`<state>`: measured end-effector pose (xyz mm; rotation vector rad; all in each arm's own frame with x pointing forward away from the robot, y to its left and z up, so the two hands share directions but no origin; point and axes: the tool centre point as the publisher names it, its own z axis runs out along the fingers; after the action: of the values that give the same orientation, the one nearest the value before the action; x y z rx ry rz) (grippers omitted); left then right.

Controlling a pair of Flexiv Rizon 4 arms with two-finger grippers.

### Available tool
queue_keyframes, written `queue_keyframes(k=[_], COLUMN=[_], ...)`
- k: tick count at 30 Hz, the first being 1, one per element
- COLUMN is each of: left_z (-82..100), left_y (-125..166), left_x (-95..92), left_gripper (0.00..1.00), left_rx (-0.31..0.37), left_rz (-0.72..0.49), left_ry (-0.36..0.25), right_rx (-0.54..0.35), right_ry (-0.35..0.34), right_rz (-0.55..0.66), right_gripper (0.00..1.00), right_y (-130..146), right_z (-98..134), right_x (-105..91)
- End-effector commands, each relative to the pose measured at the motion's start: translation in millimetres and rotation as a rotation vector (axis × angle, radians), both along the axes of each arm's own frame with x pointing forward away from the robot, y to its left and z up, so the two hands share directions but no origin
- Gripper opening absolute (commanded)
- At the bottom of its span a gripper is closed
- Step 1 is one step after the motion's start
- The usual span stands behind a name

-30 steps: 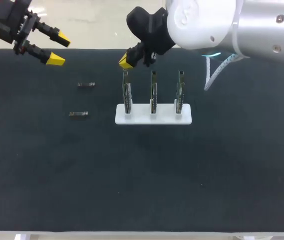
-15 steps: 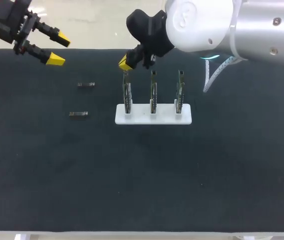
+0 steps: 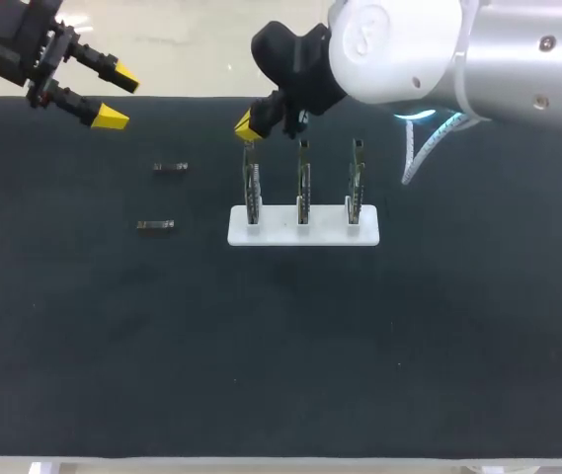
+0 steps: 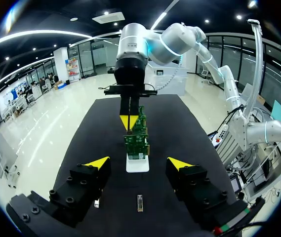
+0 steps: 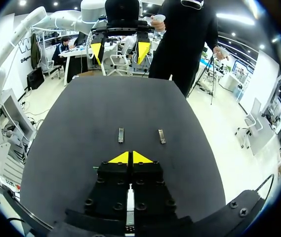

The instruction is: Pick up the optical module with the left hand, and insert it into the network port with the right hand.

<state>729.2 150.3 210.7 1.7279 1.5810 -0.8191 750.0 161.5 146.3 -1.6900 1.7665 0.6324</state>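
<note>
Overhead, the left gripper hangs splayed wide and empty at the far-left corner, optical modules on the mat nearby. Left wrist: the right gripper points down over the circuit boards. Right wrist: its fingertips are pinched together.

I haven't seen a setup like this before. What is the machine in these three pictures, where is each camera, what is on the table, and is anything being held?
These are two robot arms working at a black table. The wide picture looks down from above and behind the robot. Each round picture comes from a camera on one arm's wrist.

The left gripper hangs open near the table's far left corner and holds nothing. The right gripper has its fingers shut together, with nothing visible between them. It sits just above the leftmost of three upright circuit boards, which stand in a white base.

Two small optical modules lie loose on the table to the left of the base. Neither has been picked up.
</note>
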Motion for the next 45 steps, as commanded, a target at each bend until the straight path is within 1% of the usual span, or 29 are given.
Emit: queue_keyframes(k=[1, 2, 10, 18, 21, 22, 27, 30, 31, 33, 41, 45], left_z=[0.2, 0.2, 0.2, 0.2, 0.2, 0.2, 0.2, 0.2, 0.2, 0.2, 0.2, 0.2], left_y=[0, 0, 0, 0, 0, 0, 0, 0, 0, 0, 0, 0], left_x=[-0.2, -0.2, -0.2, -0.2, -0.2, -0.2, -0.2, -0.2, -0.2, -0.2, -0.2, -0.2], left_gripper=[1.00, 1.00, 1.00, 1.00, 1.00, 1.00, 1.00, 1.00, 1.00, 1.00, 1.00, 1.00], left_rx=[0.003, 0.003, 0.003, 0.003, 0.003, 0.003, 0.003, 0.003, 0.003, 0.003, 0.003, 0.003], left_rz=[0.001, 0.001, 0.001, 0.001, 0.001, 0.001, 0.001, 0.001, 0.001, 0.001, 0.001, 0.001], left_ry=[0.000, 0.000, 0.000, 0.000, 0.000, 0.000, 0.000, 0.000, 0.000, 0.000, 0.000, 0.000], right_rx=[0.002, 0.002, 0.014, 0.050, 0.056, 0.061, 0.055, 0.051, 0.048, 0.047, 0.058, 0.063], right_ry=[0.002, 0.001, -0.002, -0.003, -0.002, 0.008, 0.008, 0.000, -0.013, 0.001, 0.012, 0.015], right_rz=[0.004, 0.003, -0.006, -0.005, 0.003, 0.009, 0.024, 0.042, 0.047, 0.055, 0.074, 0.077], right_gripper=[0.00, 0.00, 0.00, 0.00, 0.00, 0.00, 0.00, 0.00, 0.00, 0.00, 0.00, 0.00], right_y=[1, 1, -2, -22, -34, -39, -65, -83, -89, -101, -142, -155], right_z=[-10, -9, 19, 40, 46, 48, 61, 68, 70, 73, 81, 83], right_x=[2.2, 2.3, 5.9, 8.5, 8.5, 8.3, 6.1, 5.2, 4.4, 3.5, 2.4, 3.3])
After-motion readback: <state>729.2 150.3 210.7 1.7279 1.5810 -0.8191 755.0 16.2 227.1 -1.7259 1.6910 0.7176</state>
